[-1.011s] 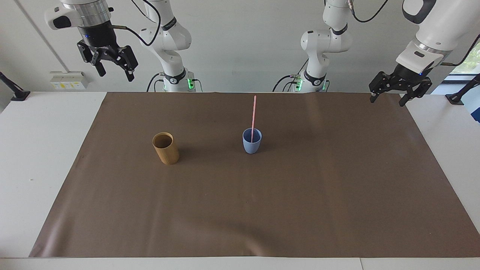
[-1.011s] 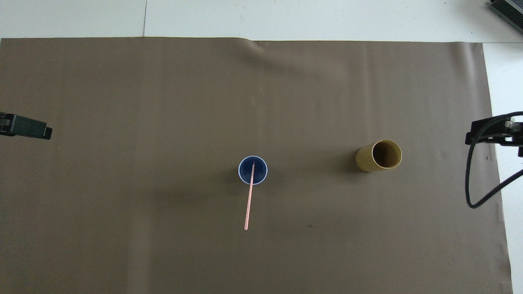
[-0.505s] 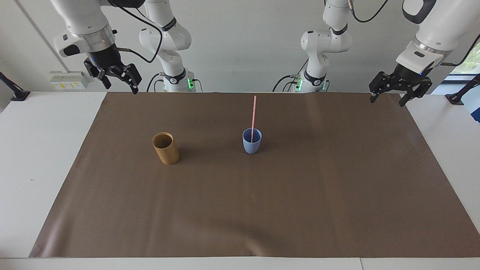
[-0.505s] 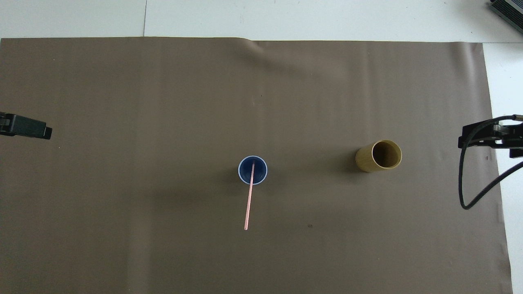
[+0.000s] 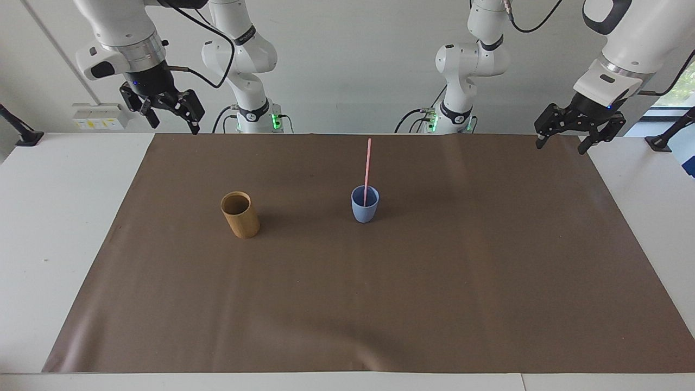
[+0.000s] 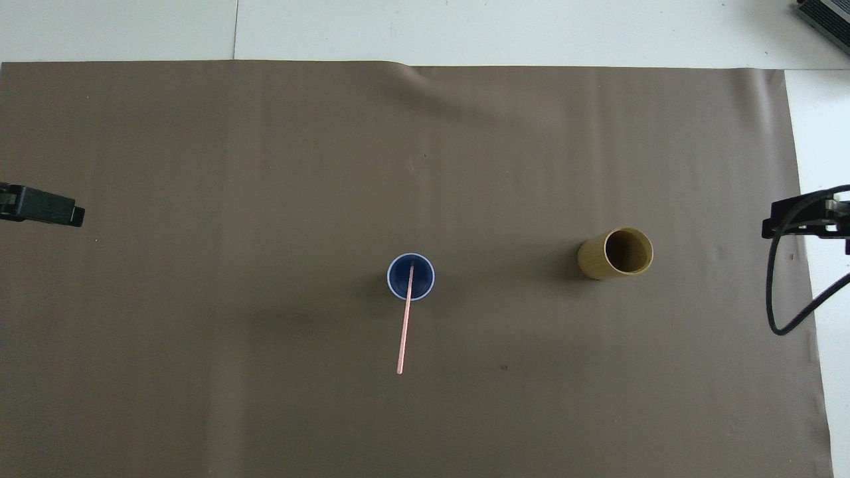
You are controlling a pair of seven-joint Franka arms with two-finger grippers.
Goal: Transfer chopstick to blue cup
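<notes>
Both hands stand wide and empty: right hand (image 5: pixel 165 113) and left hand (image 5: pixel 564 134) over the bench (image 5: pixel 54 217) ends. Pink chopstick (image 5: pixel 367 165) leans in the blue cup (image 5: pixel 364 209); a bump could tip it out.

A: How many cups are there?

B: Two. One blue cup (image 5: pixel 365 207) and one tan cup (image 5: pixel 240 215), which sits at three o'clock from the blue one seen from above.

A: How many sticks?

B: Just one pink chopstick (image 5: pixel 367 169), and it is standing in the blue cup.

A: And robot hands?

B: Two: the right gripper (image 5: pixel 170 115) and the left gripper (image 5: pixel 562 141). One brown mat (image 5: pixel 380 304) covers one white table (image 5: pixel 59 228).
</notes>
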